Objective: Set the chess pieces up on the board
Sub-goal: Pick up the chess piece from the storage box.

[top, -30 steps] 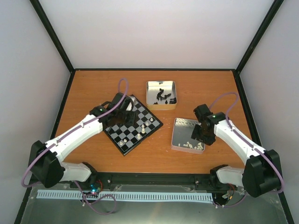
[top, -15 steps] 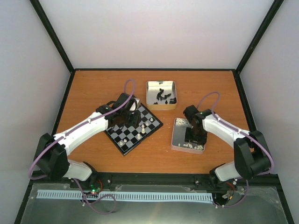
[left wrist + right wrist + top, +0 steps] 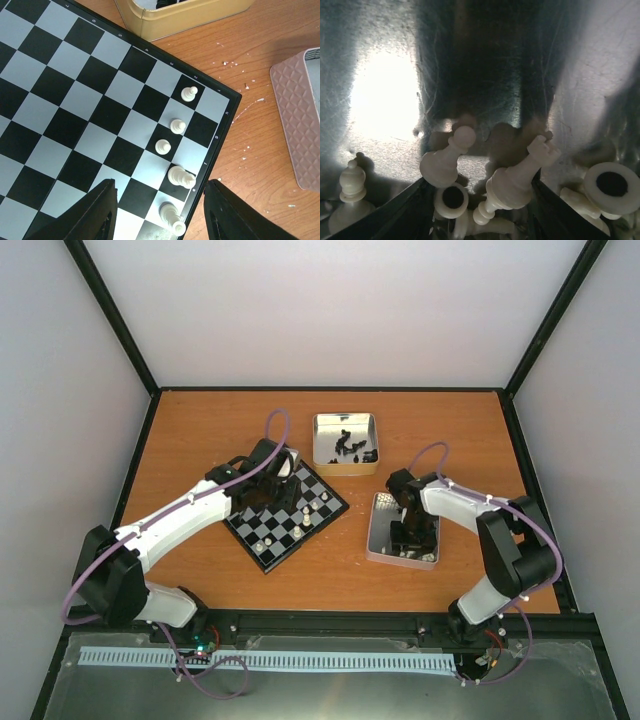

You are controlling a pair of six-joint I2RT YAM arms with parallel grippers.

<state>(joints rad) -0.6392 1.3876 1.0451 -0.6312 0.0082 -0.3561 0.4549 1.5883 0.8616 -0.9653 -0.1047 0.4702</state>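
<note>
The board lies tilted left of centre, with a few cream-white chess pieces standing near its right edge. In the left wrist view they form a row on the board, from a pawn down to a taller piece. My left gripper hovers open over that row, and the taller piece stands below the gap between its fingers. My right gripper is down in the silver tin, open. Its fingers straddle a lying pawn and a lying rook.
A gold-sided tin holding black chessmen stands behind the board and shows at the top of the left wrist view as the gold tin. More white pieces lie on the silver tin's floor. The quilted tin side is right of the board.
My right arm has swung left and lowered its gripper into the silver tin. My left gripper has shifted slightly right over the board, then held still.
</note>
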